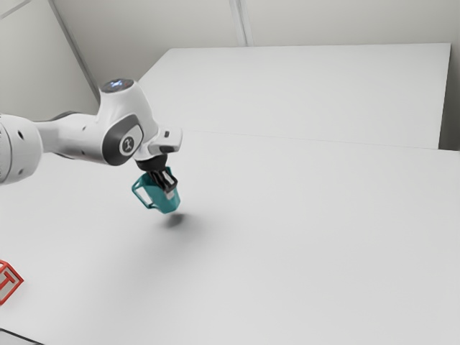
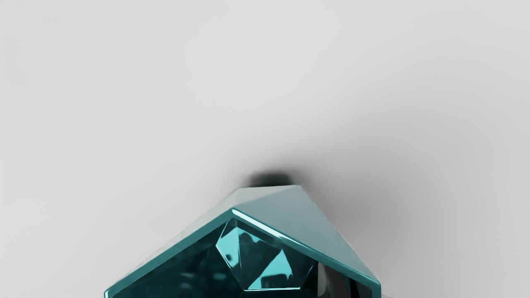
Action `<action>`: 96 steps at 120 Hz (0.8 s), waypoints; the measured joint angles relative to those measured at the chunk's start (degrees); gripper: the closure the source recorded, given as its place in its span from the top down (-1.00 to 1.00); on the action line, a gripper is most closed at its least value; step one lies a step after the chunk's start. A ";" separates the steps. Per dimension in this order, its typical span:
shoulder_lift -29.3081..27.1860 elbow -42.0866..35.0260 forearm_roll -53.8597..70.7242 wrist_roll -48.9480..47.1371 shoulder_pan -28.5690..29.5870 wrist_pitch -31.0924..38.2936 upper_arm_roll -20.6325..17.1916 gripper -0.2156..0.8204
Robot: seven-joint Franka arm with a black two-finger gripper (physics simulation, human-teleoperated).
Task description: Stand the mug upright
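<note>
The jaws are pinched on the wall of the mug (image 1: 167, 204), one finger (image 2: 331, 283) inside it, and hold it just below them, tilted, clear of the desk (image 1: 302, 237). Let go at this height and slant, it could drop onto a base edge and topple. Lowered unlevelled, that edge would probably land first and twist the thin wall in the grip. The mug is glossy teal and faceted, with an angular rim (image 2: 273, 231) open towards the jaws and an angular handle (image 1: 137, 182) beside them.
</note>
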 joint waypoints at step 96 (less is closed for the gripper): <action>5.20 0.99 -0.68 -2.14 -0.27 3.91 0.01 -0.92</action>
